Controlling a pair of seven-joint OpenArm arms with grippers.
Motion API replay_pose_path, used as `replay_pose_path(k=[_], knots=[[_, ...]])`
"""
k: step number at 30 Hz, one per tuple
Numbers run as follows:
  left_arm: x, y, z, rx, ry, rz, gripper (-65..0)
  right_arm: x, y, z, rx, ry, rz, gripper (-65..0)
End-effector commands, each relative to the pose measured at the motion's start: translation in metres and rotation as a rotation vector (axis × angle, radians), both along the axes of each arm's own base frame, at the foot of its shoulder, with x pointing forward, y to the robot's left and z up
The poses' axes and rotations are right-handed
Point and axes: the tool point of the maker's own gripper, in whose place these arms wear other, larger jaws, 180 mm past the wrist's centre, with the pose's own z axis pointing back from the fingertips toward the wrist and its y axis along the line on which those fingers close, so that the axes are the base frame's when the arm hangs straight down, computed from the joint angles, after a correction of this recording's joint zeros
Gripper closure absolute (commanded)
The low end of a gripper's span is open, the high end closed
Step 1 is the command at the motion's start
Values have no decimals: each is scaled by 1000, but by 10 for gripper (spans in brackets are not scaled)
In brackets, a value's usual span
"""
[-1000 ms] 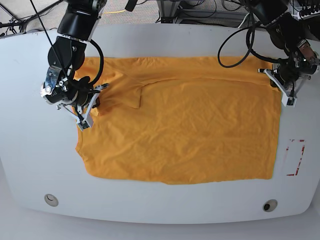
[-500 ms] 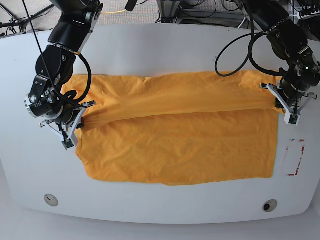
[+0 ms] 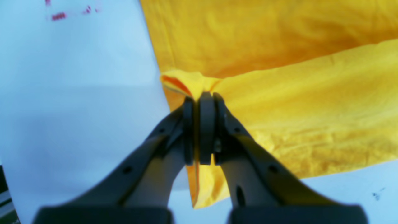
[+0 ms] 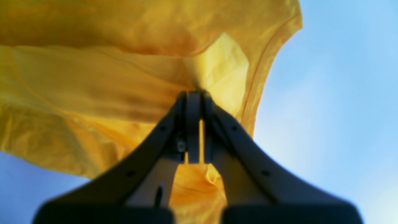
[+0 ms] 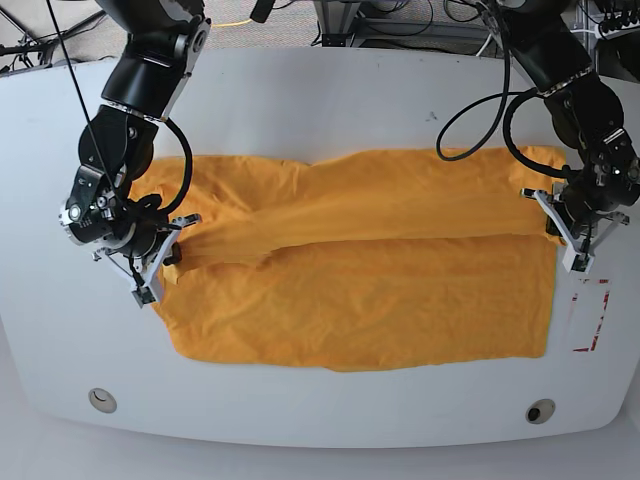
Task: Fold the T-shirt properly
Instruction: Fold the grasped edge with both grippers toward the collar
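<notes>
The orange-yellow T-shirt (image 5: 360,280) lies spread across the white table, its far half lifted and doubled toward the near side. My left gripper (image 5: 562,238), on the right of the base view, is shut on the shirt's right edge; in the left wrist view its jaws (image 3: 200,99) pinch a bunched fold of the T-shirt (image 3: 279,93). My right gripper (image 5: 160,262), on the left of the base view, is shut on the shirt's left edge; in the right wrist view the cloth (image 4: 124,77) hangs from the closed jaws (image 4: 194,95). No lettering or tag shows.
A red-marked rectangle (image 5: 592,315) sits on the table just right of the shirt's near right corner. Two round fittings (image 5: 101,400) (image 5: 540,411) sit near the table's (image 5: 320,100) front edge. Black cables (image 5: 480,100) hang from the arm at the right.
Both grippers, still shut on the shirt's far edge, have carried it toward the near side of the table. The folded upper layer now reaches further down over the lower layer.
</notes>
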Motion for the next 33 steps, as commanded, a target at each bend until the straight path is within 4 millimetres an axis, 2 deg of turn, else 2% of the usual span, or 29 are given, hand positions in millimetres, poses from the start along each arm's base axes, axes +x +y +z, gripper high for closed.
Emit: replay_pose_path(k=[1,6,13,16,23,26,29,31,33], knots=[[19,8,20,12,-84,-16,-1,15,-4,12,11,-41,-2,0],[27,3,7,-2,-71,-65,-1,23,-2,6,45,-33,-6,0],[39,2,5,-35,-69,-61,-3,36,-2,10,71,-64,-7,0],[45,3,6,-47,-74,-57,-3,37,-1,-1,92,-29,-11,0],[52,4,2,-70,-66,-53,-17,45,0,1,116,-48,-14,-16],[50,8,-7,-69,-34,-56,-111,44,-1,0,115,-46,-16,-113],[56,1,-7,-77,-47,-76,-258,43,-11,3,99,-51,-26,-287],[55,4,-6,-67,-53,-80,-357,35,-17,-2,88,-39,-31,-417],[53,11,-4,-52,-52,-77,-404,29,-27,3,51,-54,-35,-520]])
